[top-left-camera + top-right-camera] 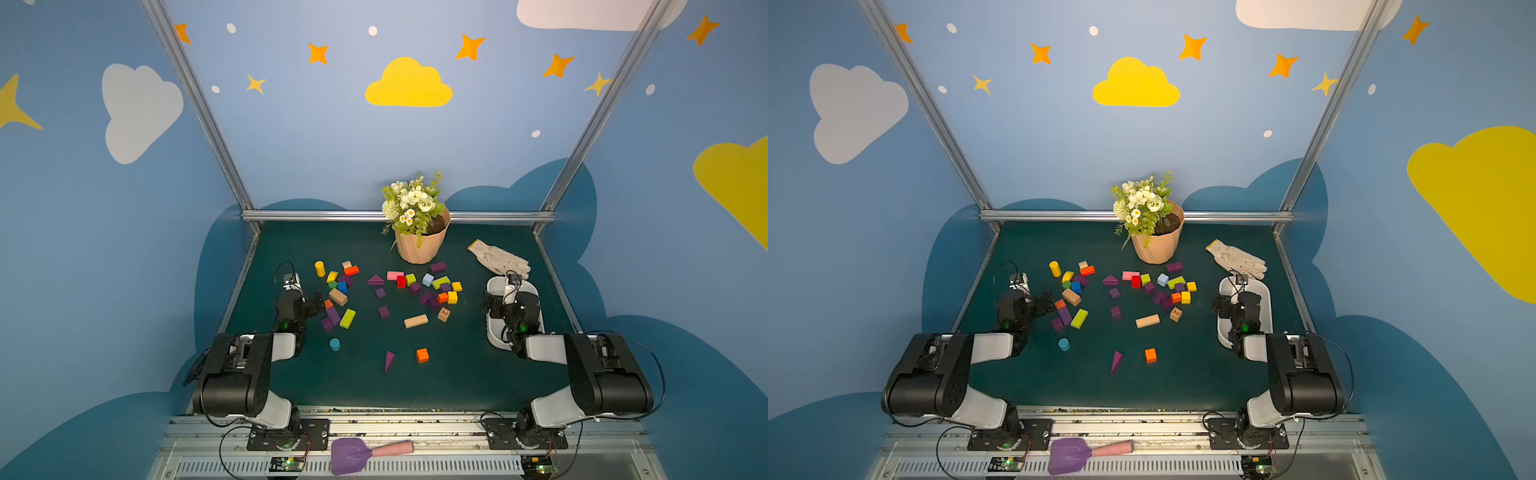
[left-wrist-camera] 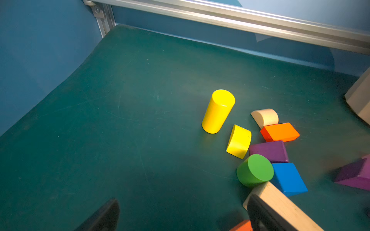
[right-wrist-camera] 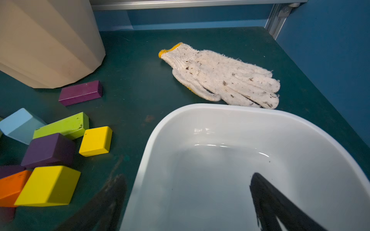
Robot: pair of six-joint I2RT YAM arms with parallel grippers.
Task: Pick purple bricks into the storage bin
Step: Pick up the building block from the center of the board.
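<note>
Several purple bricks lie among mixed blocks on the green table: a wedge [image 1: 389,360] near the front, cubes [image 1: 383,311] in the middle, an oblong [image 3: 80,93] by the flowerpot, and a block [image 2: 269,151] in the left cluster. The white storage bin [image 1: 493,286] stands at the right, partly covered by the right arm. It looks empty in the right wrist view. My right gripper [image 3: 187,180] is open, straddling the bin's left wall [image 3: 152,144]. My left gripper [image 2: 183,208] is open over bare table, one finger beside a wooden block [image 2: 280,206].
A peach flowerpot [image 1: 419,245] with flowers stands at the back. A white glove [image 1: 498,257] lies behind the bin. A pink oblong [image 1: 395,275], plus yellow, orange, blue and green blocks, lie mixed in with the purple ones. A purple spade [image 1: 349,455] rests on the front rail.
</note>
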